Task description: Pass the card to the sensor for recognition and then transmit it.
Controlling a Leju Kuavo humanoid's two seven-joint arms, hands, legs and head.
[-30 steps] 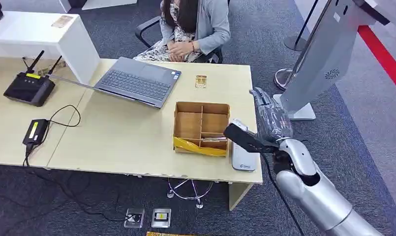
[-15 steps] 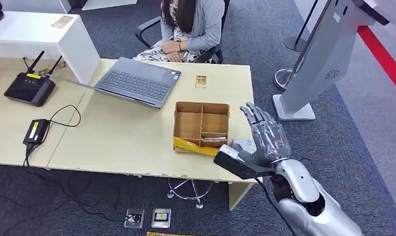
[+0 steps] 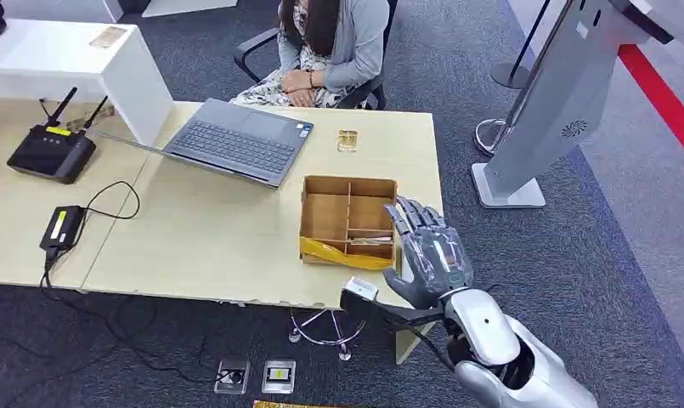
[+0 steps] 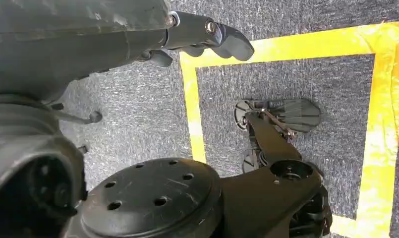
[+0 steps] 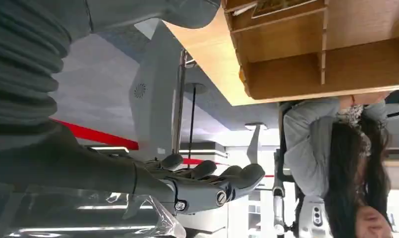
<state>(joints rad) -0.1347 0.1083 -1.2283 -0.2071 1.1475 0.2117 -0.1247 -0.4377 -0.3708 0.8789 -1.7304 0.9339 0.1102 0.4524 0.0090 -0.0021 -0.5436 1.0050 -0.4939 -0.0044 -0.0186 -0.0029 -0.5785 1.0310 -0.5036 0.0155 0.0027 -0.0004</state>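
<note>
The desk (image 3: 211,246) carries a laptop (image 3: 236,144) and a wooden divider box (image 3: 348,219). Within the last second the right hand (image 3: 427,251) has swung from the white sensor pad at the desk's 4 o'clock corner toward the box, fingers spread, empty. A card (image 3: 347,140) lies at 12 o'clock of the box; a card pickup probably follows. Left hand (image 4: 207,37): open and empty.
</note>
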